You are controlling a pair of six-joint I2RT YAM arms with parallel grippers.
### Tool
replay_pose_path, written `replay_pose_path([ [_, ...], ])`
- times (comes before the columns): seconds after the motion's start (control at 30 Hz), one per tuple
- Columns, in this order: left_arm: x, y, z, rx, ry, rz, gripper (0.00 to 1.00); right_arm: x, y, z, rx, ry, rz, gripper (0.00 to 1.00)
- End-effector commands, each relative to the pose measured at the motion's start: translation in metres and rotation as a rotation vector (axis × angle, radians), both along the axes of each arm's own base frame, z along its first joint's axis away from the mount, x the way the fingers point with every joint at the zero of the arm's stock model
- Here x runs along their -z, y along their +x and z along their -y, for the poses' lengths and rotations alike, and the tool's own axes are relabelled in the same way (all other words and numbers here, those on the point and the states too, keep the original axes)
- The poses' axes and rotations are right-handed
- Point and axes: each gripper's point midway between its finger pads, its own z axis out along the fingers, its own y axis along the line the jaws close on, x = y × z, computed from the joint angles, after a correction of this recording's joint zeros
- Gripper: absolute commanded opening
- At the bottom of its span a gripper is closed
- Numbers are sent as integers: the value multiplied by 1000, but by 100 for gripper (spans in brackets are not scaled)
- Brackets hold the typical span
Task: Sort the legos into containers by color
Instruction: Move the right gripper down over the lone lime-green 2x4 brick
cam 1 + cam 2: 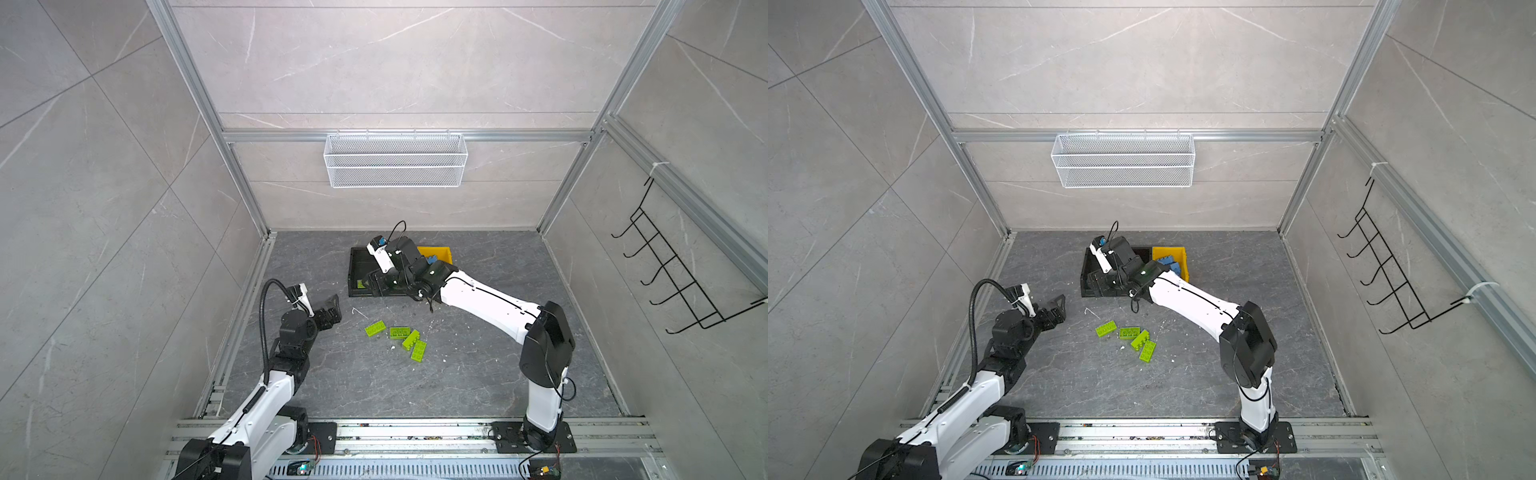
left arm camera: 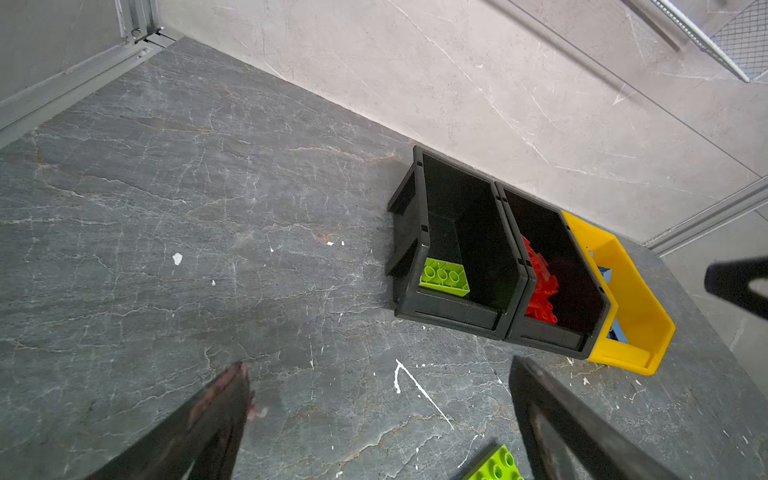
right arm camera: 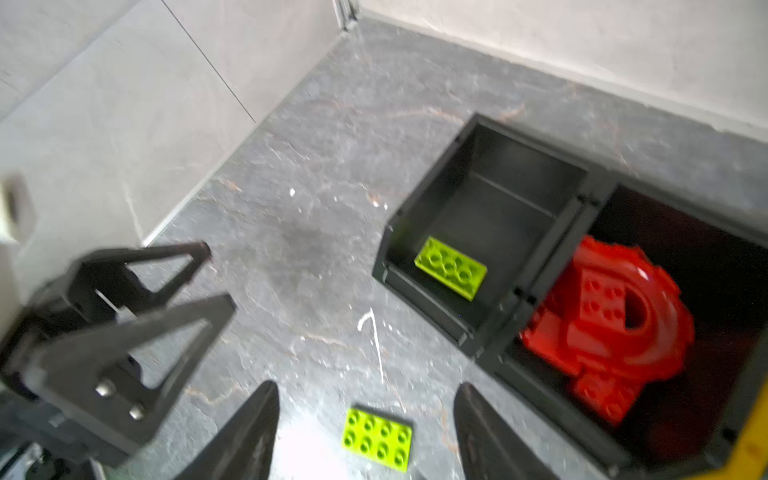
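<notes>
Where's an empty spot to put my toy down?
Bare table left of the black bins, over to the side wall, and in front of the green bricks, toward the rail. Crowded at the bins, where the right gripper hangs.

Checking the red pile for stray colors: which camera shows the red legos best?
Right wrist view: the red legos lie fully exposed in their black bin, though blurred. Left wrist view shows only a strip behind the bin wall. In both top views the right arm hides them.

Left claw (image 2: 376,370) gapes wide, empty; right claw (image 3: 368,388) hangs parted, arm outstretched.
</notes>
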Motion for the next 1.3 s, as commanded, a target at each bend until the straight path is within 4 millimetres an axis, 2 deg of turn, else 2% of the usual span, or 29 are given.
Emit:
replay_pose_path([
  [0.0, -17, 4, -6, -27, 16, 59, 99, 38, -14, 15, 70, -111, -41, 69],
  [0.13, -16, 5, -5, -26, 15, 56, 99, 57, -28, 12, 61, -205, -47, 70],
  [0.37, -20, 4, -4, -19, 13, 64, 99, 81, -42, 2, 36, -241, -102, 71],
  [0.9, -24, 2, -6, -28, 15, 75, 99, 128, -49, -11, 21, -390, -150, 74],
  [1.27, -23, 1, -7, -32, 20, 75, 99, 151, -47, -7, 28, -471, -161, 75],
])
